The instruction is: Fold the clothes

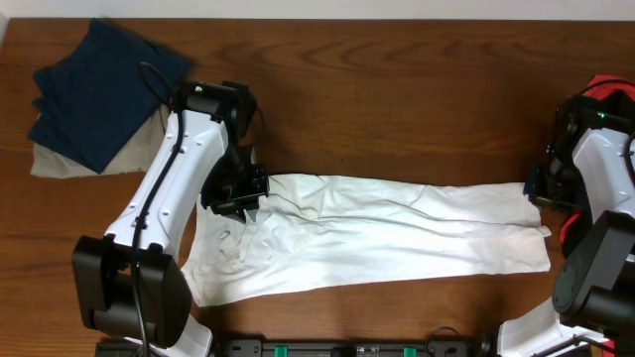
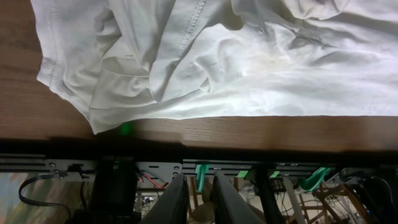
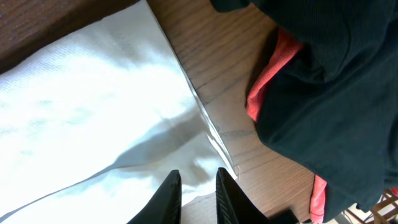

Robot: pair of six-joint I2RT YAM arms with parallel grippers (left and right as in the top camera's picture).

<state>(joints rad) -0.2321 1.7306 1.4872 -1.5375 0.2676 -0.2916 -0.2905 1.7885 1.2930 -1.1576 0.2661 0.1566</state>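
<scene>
The clothes, a white T-shirt (image 1: pixel 397 233), lie in a long band across the wooden table, plain side up, bunched at the left end. My left gripper (image 1: pixel 238 198) is at the shirt's upper left corner. In the left wrist view its jaws (image 2: pixel 200 186) stand slightly apart with nothing between them, and the wrinkled shirt (image 2: pixel 249 62) fills the top of that view. My right gripper (image 1: pixel 536 188) hovers at the shirt's right end. In the right wrist view its jaws (image 3: pixel 198 186) are narrowly open just over the edge of the shirt (image 3: pixel 93 106), gripping nothing.
A navy folded garment (image 1: pixel 104 89) rests on a beige one (image 1: pixel 60 164) at the back left. Black and red fabric (image 3: pixel 336 93) hangs close to my right gripper. The table's front edge (image 2: pixel 249 130) runs just below the shirt.
</scene>
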